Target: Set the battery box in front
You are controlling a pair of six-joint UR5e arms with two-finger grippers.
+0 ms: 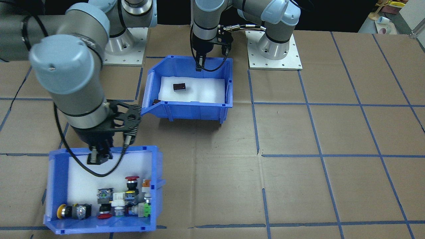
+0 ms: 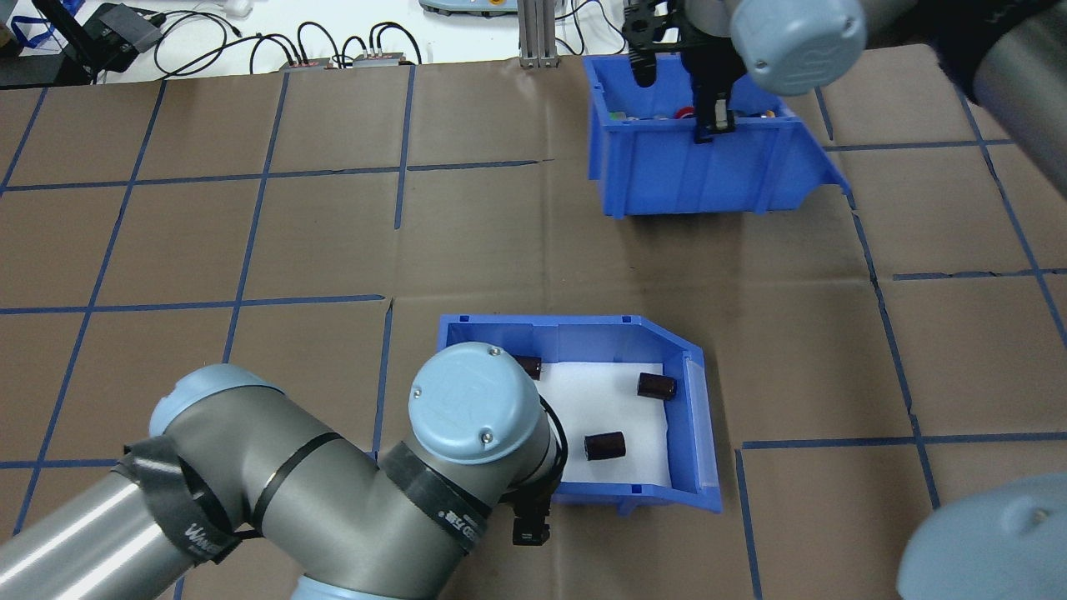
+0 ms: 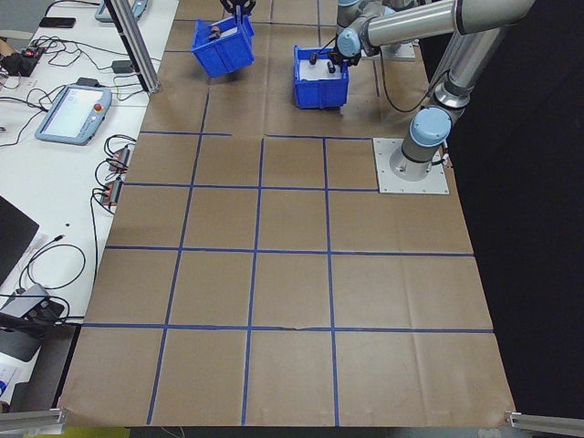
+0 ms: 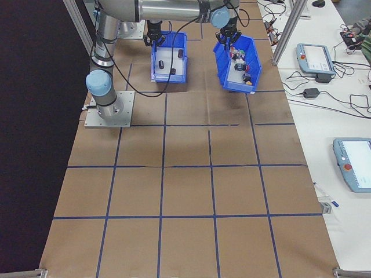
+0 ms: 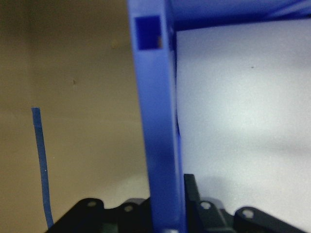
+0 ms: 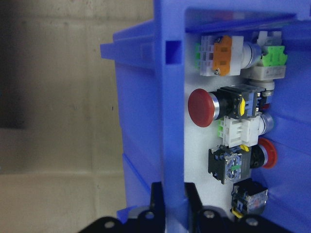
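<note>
The battery box (image 2: 679, 433) is gripped at its rear wall by the left gripper (image 1: 198, 68); the switch bin (image 1: 53, 186), at 8 o'clock in the front-facing view, is clamped by the right gripper (image 1: 98, 158).

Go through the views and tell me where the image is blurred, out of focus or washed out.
Left wrist view: soft all over, the battery box wall blurred, its white foam glaring. Right wrist view: the switch bin rim close and soft, the switches sharper. Front-facing view: the right arm's elbow looms large and slightly smeared. Overhead view: the left arm's joint hides part of the box. Side views: sharp, but the bins are tiny.
</note>
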